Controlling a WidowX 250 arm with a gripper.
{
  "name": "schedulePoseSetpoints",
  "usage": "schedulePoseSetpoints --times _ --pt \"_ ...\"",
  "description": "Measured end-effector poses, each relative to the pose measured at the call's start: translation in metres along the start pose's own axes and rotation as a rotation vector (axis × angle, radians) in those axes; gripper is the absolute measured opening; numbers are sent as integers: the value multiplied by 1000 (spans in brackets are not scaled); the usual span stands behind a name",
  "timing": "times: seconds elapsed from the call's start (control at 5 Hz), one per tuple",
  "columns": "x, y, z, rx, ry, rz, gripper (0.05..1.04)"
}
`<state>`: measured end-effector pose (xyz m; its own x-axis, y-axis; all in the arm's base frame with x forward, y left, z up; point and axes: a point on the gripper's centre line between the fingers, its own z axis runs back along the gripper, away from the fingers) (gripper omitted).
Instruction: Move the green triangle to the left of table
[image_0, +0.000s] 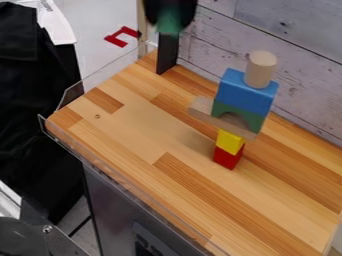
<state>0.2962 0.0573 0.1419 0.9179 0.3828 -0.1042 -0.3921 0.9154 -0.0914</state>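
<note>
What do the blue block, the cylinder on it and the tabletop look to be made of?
Blue block: probably painted wood, given its even, opaque colour and crisp edges; plastic is possible. Cylinder: likely bare wood, pale tan and matt. Tabletop: wood, smooth-looking, with joined strips of differing tone and a dark knot.

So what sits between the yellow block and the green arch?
In the camera view, a wooden plank lies there, on the yellow block and under the green arch.
</note>
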Motion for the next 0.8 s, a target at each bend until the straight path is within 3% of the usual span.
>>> schedulePoseSetpoints --times 0.2,0.4,0.8 --pt "-1 20 -17 21 -4 -31 537" --pt "3 31 -28 32 -39 -61 537" --pt "13 41 -77 16 -42 -45 537"
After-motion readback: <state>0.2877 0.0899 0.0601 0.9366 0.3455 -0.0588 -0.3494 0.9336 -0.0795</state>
